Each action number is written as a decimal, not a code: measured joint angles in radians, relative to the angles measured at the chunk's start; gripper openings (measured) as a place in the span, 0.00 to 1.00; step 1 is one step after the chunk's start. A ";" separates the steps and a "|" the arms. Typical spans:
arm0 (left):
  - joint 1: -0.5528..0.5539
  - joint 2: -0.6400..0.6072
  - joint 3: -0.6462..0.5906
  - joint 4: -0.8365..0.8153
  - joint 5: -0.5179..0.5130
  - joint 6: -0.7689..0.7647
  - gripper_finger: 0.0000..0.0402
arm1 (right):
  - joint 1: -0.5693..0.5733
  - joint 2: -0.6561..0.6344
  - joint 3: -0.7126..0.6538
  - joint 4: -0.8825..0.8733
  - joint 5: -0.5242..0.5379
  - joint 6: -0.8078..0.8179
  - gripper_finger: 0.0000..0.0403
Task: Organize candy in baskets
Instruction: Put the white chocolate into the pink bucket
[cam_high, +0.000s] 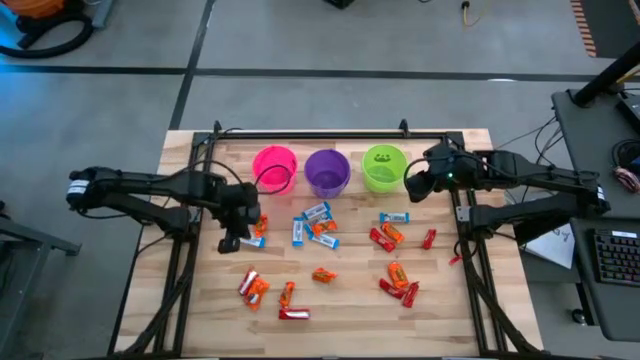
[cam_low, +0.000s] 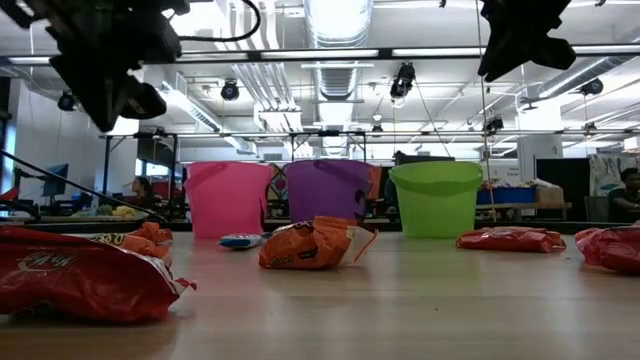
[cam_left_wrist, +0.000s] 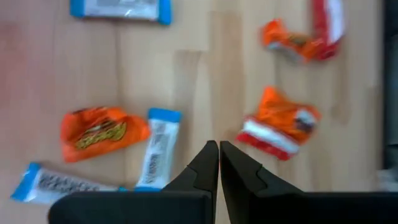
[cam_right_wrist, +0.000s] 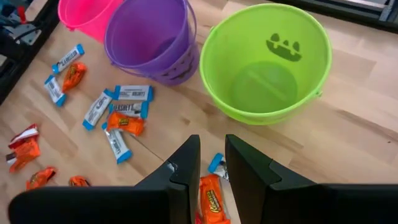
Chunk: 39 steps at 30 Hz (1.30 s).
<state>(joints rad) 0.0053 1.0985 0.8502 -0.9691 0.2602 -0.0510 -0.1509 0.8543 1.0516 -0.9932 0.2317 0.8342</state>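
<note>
Candy (cam_high: 318, 224) in shiny blue, orange and red wrappers lies scattered in front of my round purple plastic bucket (cam_high: 327, 171). I see the left gripper (cam_left_wrist: 219, 144) pinched shut, empty; the right gripper (cam_right_wrist: 212, 144), slightly parted, holds nothing beside the lime green bucket (cam_right_wrist: 266, 61).

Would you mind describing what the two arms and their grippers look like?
Both arms are dark, nearly black, jointed links on black frames. The left gripper ends in two tapered, wedge-shaped black fingers; the right gripper has two blocky black fingers. A small green light glows on the right arm's wrist.
</note>
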 joint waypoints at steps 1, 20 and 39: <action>-0.010 0.001 -0.007 0.002 -0.014 -0.012 0.01 | 0.000 0.000 -0.003 0.000 0.000 -0.001 0.17; -0.083 0.146 -0.087 0.052 -0.225 -0.073 0.55 | 0.000 -0.001 -0.008 0.001 0.000 -0.028 0.17; -0.109 0.368 -0.092 0.069 -0.253 -0.088 0.50 | 0.000 -0.001 -0.008 0.001 -0.004 -0.028 0.17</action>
<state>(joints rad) -0.1036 1.4670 0.7586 -0.8997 0.0074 -0.1387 -0.1509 0.8536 1.0431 -0.9920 0.2281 0.8066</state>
